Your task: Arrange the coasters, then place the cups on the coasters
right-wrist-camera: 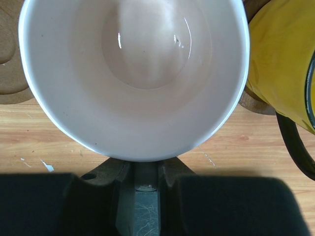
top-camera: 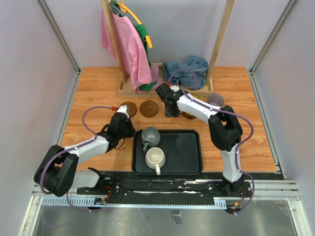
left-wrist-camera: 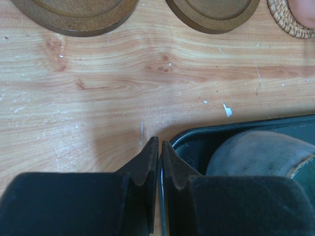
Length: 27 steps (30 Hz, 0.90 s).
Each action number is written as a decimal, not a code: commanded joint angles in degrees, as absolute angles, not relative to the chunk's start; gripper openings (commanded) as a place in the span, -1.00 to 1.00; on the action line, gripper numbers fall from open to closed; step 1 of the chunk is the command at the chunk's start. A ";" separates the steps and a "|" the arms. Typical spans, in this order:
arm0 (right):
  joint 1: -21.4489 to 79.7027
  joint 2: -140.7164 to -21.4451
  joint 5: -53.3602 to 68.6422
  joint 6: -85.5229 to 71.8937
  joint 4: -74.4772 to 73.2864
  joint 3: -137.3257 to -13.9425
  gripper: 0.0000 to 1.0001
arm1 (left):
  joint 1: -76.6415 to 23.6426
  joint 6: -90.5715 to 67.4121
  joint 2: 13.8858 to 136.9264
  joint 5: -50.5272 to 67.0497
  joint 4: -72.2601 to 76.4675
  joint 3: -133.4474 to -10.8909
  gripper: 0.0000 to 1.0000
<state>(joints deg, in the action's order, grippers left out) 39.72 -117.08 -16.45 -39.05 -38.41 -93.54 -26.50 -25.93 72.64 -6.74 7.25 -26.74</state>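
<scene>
My right gripper (top-camera: 172,110) (right-wrist-camera: 146,164) is shut on the handle of the pale pink cup (right-wrist-camera: 133,73), which is over a tan woven coaster (left-wrist-camera: 290,22). The gripper hides that cup in the top view. Just to its right, the yellow cup (right-wrist-camera: 280,64) stands on a coaster (right-wrist-camera: 256,103). Further right, the lavender-grey cup (top-camera: 215,100) stands on the bare table. Two dark brown coasters (top-camera: 128,108) (top-camera: 148,108) lie bare to the left. The dark grey cup (top-camera: 150,135) (left-wrist-camera: 256,152) and the white cup (top-camera: 155,157) stand in the black tray (top-camera: 182,147). My left gripper (top-camera: 130,132) (left-wrist-camera: 160,141) is shut and empty beside the tray's left rim (left-wrist-camera: 206,142).
A wooden rack (top-camera: 123,88) stands at the back of the table with pink and green clothes hanging on it. A blue cloth (top-camera: 187,71) is heaped at its foot. Grey walls close in the left and right sides.
</scene>
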 commanded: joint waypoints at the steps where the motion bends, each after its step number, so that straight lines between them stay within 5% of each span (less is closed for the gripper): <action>1: 39.55 -117.05 -16.76 -39.73 -37.06 -93.77 -0.98 | -26.97 -25.64 72.68 -6.68 8.33 -27.80 -0.78; 27: 39.54 -116.27 -18.85 -38.03 -34.47 -95.35 -0.99 | -26.91 -25.45 72.57 -6.77 8.39 -27.71 -0.78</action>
<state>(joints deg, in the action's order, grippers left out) 39.72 -117.05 -16.64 -38.94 -37.04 -93.51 -26.50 -25.91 72.64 -6.74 7.25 -26.74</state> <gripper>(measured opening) 0.167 0.111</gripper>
